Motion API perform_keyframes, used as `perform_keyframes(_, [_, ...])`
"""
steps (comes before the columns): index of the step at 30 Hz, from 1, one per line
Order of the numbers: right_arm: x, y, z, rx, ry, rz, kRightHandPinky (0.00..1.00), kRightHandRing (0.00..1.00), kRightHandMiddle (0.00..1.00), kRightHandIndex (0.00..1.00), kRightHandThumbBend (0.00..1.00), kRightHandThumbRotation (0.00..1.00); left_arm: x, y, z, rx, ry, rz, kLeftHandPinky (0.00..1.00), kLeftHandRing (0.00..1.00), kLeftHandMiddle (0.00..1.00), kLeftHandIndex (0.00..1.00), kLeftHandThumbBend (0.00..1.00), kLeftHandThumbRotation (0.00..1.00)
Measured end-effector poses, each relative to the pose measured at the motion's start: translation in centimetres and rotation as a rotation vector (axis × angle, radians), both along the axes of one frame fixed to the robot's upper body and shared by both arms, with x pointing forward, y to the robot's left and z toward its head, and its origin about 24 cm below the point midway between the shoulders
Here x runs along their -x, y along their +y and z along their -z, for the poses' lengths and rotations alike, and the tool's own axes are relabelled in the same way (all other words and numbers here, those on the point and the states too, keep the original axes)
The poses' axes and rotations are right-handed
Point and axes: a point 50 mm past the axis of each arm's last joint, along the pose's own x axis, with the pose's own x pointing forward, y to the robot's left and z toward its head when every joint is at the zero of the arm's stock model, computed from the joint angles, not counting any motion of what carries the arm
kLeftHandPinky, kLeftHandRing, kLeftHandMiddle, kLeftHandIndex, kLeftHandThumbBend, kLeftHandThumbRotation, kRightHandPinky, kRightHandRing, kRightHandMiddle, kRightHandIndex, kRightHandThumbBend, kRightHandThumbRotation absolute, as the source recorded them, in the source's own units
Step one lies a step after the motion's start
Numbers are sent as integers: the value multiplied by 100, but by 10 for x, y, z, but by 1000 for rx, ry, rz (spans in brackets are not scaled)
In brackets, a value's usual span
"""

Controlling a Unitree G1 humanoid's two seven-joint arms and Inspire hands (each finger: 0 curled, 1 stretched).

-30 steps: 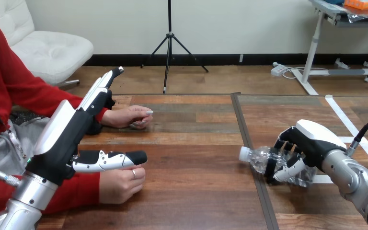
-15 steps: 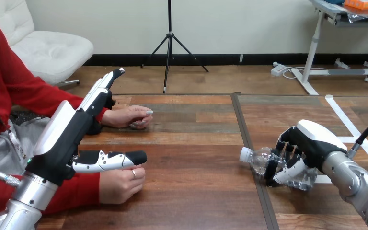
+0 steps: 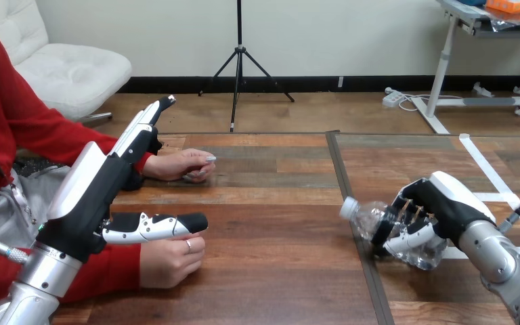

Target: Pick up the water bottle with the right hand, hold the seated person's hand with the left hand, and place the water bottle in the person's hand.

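Note:
A clear plastic water bottle (image 3: 371, 222) with a white cap lies tilted at the table's right, cap end raised and pointing left. My right hand (image 3: 447, 202) is shut on its body, fingers curled over the top and thumb underneath. At the left, my left hand (image 3: 91, 193) is open, its fingers straight and pointing away, its thumb stretched out to the right. Just below that thumb the person's near hand (image 3: 169, 261) rests loosely closed on the table; I cannot tell whether they touch. The person's far hand (image 3: 186, 164) rests loosely curled just to the right of my left hand's fingers.
A dark seam (image 3: 342, 176) runs front to back through the wooden table, passing under the bottle. White tape lines (image 3: 487, 172) mark the table's right part. Bare wood lies between the person's hands and the bottle.
My right hand has tightened on the bottle and tipped it, so the cap end has risen a little off the table. My left hand and the person's hands are unmoved.

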Motion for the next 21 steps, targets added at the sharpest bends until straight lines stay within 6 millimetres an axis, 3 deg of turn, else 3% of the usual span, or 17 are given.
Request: perform_keyframes(21, [13, -3, 10, -272, -65, 163, 19, 25, 29, 25, 71, 0, 0, 0, 0, 2, 0, 1, 90, 99, 98, 98, 100, 56])
